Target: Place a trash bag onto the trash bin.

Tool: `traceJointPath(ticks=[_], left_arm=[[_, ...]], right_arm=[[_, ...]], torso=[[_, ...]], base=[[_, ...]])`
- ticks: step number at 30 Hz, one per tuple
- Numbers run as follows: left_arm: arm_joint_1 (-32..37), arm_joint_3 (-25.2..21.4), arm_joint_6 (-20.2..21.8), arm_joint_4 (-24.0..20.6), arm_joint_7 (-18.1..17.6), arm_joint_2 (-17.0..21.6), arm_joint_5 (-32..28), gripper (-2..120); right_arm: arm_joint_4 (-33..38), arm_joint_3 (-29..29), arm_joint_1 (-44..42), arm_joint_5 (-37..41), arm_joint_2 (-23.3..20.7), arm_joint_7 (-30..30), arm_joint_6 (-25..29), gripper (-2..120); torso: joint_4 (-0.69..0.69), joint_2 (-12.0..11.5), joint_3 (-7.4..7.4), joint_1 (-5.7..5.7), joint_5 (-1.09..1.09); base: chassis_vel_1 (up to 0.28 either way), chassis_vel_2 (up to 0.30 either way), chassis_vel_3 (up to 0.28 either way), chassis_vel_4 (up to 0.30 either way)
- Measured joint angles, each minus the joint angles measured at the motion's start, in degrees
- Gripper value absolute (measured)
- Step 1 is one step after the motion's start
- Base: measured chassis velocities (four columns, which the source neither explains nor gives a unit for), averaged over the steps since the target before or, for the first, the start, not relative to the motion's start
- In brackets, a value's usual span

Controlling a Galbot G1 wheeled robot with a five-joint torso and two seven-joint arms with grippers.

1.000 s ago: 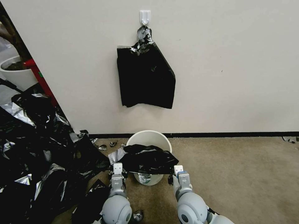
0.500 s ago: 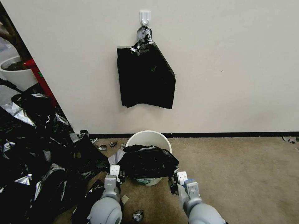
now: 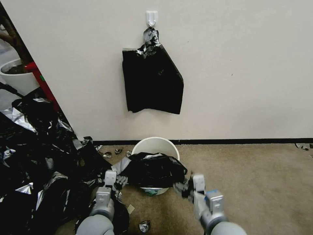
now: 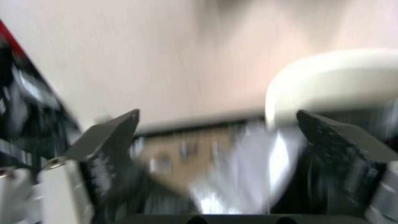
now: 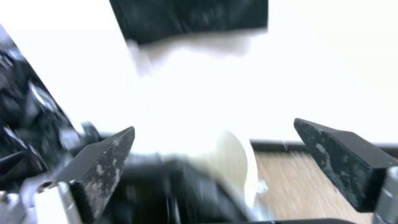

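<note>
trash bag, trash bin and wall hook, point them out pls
trash bag [image 3: 153, 171], head view, crumpled black middle
trash bin [image 3: 156, 143], head view, far inner wall
wall hook [image 3: 151, 17], head view, white plate

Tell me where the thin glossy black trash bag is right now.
In the head view, the thin glossy black trash bag lies draped over the near rim of the round cream-white plastic bin, on the carpet by the wall.

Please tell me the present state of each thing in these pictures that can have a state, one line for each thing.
trash bag: crumpled, draped over the near rim of the bin, held by no gripper.
trash bin: upright on the carpet, far rim bare.
left gripper: open, beside the bag's left edge.
right gripper: open, beside the bag's right edge.
black sheaf: hanging flat from the wall hook.
</note>
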Motion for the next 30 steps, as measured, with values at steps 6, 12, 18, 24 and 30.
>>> traceJointPath(ticks=[6, 12, 18, 24, 30], left_arm=[[-3.0, -5.5, -4.3, -1.3, 1.5, -4.9, 1.1, 100], [-4.0, -10.0, -3.3, -2.6, 0.6, -6.9, -0.3, 100], [-3.3, -11.1, -2.8, -2.3, -0.6, -7.2, -1.5, 100], [-3.3, -11.4, -2.8, -1.2, -2.1, -7.7, -1.9, 100], [-4.2, -11.3, -3.0, -0.4, -3.5, -8.3, -2.0, 100]], right_arm=[[-9.8, 1.2, 16.5, 12.4, -0.7, -9.2, -16.5, 100], [-28.0, -3.7, 33.7, 10.7, 3.9, -21.2, -26.8, 100], [-41.7, -7.0, 40.2, 0.0, 8.6, -31.4, -27.3, 100], [-47.9, -6.3, 41.7, -9.8, 10.6, -42.4, -27.2, 92], [-47.9, -7.0, 42.1, -9.8, 11.3, -41.2, -27.0, 69]], torso=[[0.02, 0.0, 0.01, 0.0, 0.0], [0.03, 0.0, 0.01, 0.0, 0.0], [0.02, 0.0, 0.01, 0.0, 0.01], [0.0, 0.0, 0.01, 0.0, 0.0], [0.0, 0.0, 0.0, 0.0, 0.0]], base=[[0.0, 0.0, 0.0, 0.0], [0.0, 0.0, 0.0, 0.0], [0.0, 0.0, 0.0, 0.0], [0.0, 0.0, 0.0, 0.0], [0.0, 0.0, 0.0, 0.0]])
